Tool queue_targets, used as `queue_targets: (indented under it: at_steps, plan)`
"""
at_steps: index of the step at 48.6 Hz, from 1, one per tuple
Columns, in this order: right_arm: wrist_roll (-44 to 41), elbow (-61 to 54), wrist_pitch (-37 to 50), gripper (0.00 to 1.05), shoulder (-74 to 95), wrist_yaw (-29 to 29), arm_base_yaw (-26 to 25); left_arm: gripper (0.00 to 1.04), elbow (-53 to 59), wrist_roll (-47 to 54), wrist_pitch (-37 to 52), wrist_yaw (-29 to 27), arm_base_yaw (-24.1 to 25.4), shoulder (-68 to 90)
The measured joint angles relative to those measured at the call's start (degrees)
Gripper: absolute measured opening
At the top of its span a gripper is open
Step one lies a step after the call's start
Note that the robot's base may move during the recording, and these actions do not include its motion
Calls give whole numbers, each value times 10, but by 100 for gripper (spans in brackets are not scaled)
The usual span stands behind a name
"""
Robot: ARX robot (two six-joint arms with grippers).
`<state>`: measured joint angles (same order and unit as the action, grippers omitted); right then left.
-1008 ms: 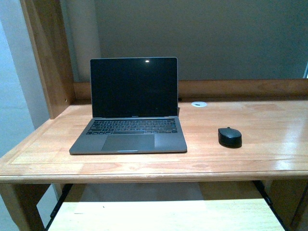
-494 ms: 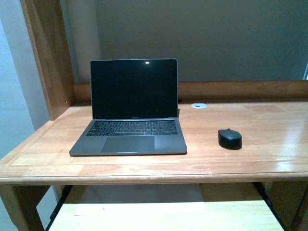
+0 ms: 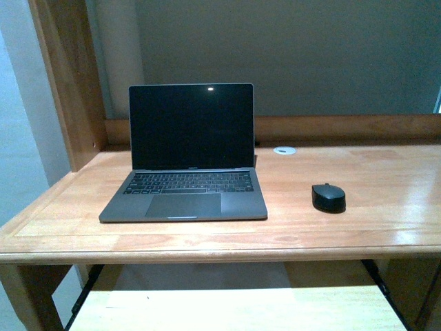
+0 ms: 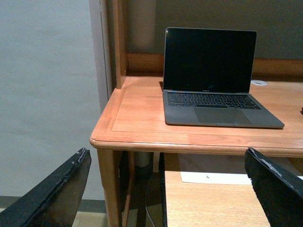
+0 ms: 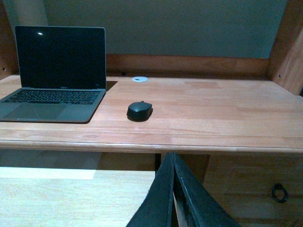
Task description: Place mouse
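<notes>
Right wrist view puts the small matte black oval mouse (image 5: 139,111) on the wooden desk (image 5: 227,113), ahead and just left of the clenched right gripper (image 5: 173,189); splayed, empty left gripper (image 4: 165,189) sits farther; right arm looks nearer.

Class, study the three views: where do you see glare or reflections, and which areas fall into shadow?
Front view: a small bright glint on the dark laptop screen and sheen on the desk at right. Right wrist view: the mouse sits in dim, even light. Left wrist view: the space under the desktop is shadowed.
</notes>
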<state>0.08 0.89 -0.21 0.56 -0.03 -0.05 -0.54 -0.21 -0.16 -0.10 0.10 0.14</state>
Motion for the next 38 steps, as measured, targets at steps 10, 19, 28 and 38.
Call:
queue_targets:
  at_steps: [10,19,28,38]
  plan:
    - [-1,0,0,39,0,0,0,98,0,0,0,0,0,0]
    - [-1,0,0,70,0,0,0,98,0,0,0,0,0,0]
    - [-1,0,0,99,0,0,0,98,0,0,0,0,0,0]
    - [-1,0,0,98,0,0,0,98,0,0,0,0,0,0]
